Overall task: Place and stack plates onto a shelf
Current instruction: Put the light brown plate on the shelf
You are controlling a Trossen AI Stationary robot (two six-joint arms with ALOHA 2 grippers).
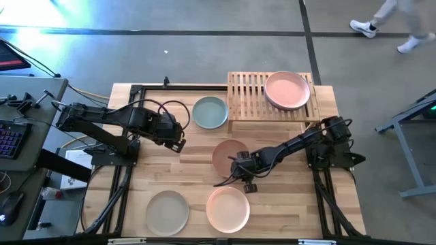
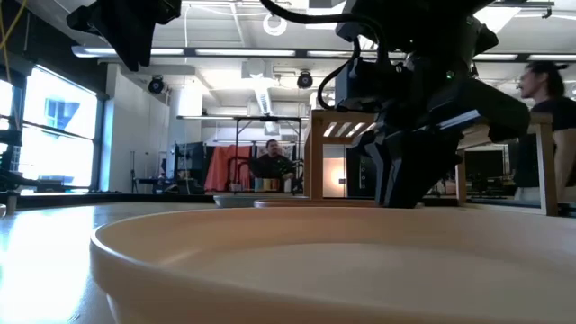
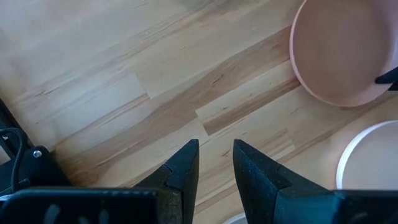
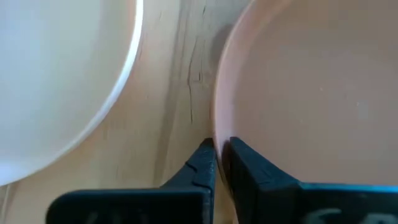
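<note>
The rust red plate (image 1: 228, 154) lies flat at the table's middle. My right gripper (image 1: 240, 173) (image 4: 219, 148) stands at its near rim, shut on it. The slatted wooden shelf (image 1: 246, 95) sits at the far right and carries the pink plate (image 1: 287, 90). Left of the shelf, the pale grey-blue plate (image 1: 209, 112) rests on the table. The peach plate (image 1: 227, 209) and the beige-grey plate (image 1: 167, 212) lie near the front edge. My left gripper (image 1: 179, 143) (image 3: 216, 146) hovers open over bare wood, left of the rust red plate. The other plates are in view. My right gripper pinches the rust red plate's near rim (image 4: 216, 127) between its two fingers, one finger inside the plate and one outside. The fingers come from above, slanting in from the table's right. The plate is still flat on the table.
The peach plate (image 2: 315, 261) fills the foreground of the low view, just in front of my right gripper (image 2: 405, 189). Bare wood (image 1: 184, 173) lies between the plates. A keyboard and gear sit on a side desk (image 1: 20, 129) to the left. People (image 2: 273, 162) are in the room beyond.
</note>
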